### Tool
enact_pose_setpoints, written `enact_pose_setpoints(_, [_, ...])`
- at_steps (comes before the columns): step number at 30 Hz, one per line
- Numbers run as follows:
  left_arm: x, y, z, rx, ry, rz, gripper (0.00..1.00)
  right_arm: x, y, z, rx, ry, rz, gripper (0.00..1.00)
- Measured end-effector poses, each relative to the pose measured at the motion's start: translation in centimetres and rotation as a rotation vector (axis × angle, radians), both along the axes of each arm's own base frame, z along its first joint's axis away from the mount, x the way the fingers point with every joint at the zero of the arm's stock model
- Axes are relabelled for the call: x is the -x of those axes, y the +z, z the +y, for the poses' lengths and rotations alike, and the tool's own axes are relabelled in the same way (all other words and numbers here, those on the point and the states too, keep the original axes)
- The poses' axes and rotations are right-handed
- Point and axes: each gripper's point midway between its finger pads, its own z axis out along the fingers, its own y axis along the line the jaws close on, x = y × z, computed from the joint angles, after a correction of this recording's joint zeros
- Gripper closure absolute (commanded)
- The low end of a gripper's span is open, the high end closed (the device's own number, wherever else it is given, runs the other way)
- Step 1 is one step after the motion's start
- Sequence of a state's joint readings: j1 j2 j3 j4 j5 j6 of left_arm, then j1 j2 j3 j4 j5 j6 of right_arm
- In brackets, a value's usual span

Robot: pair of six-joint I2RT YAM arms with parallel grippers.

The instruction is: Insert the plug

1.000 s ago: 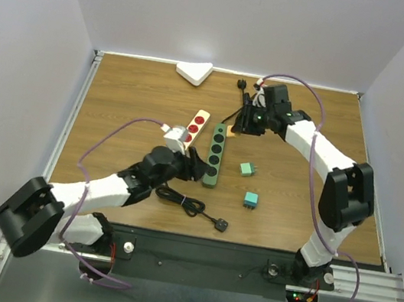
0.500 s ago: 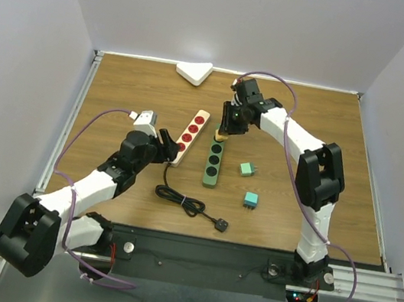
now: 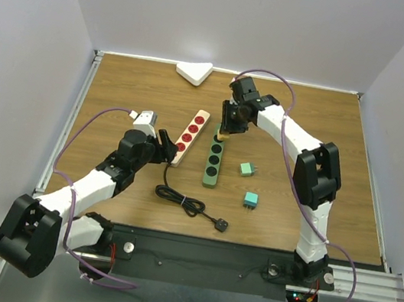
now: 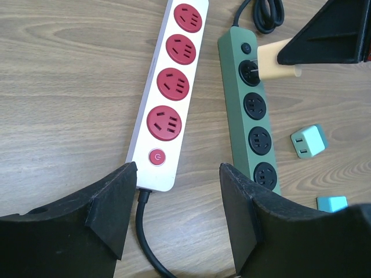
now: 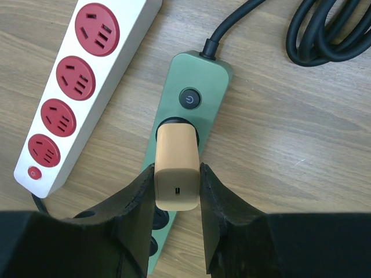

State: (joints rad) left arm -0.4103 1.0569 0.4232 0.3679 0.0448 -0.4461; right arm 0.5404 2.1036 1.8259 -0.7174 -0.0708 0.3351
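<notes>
Right wrist: right gripper (image 5: 177,200) clamps plug (image 5: 177,156) at green strip's (image 5: 197,75) far socket; skewed prongs could shove the strip, as left gripper (image 4: 177,171) gapes idle.

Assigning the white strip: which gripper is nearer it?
Left. Left gripper sits at the white strip, button end; right gripper holds the plug at the green strip.

Left of the green strip (image 3: 215,155), the white strip (image 3: 189,135) lies close, leaving a narrow lane. Right of it, two adapters (image 3: 246,169) sit on bare desk (image 3: 324,164). The right end effector (image 5: 177,180), clamping the plug (image 5: 177,168), covers its top socket; a cable (image 3: 187,204) coils nearer.
</notes>
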Motion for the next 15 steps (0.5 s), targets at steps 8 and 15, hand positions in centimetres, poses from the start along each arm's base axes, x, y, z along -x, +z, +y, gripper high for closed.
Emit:
enact_pose_setpoints(8, [0.04,-0.02,-0.04,-0.002,-0.008,0.000,0.30,0.74,0.00,0.61,0.006,0.017,0.010,1.00])
enact_pose_setpoints(15, [0.09,-0.07,-0.06,-0.007,-0.014,0.000,0.30,0.95,-0.01,0.88,0.007,0.024,0.011,1.00])
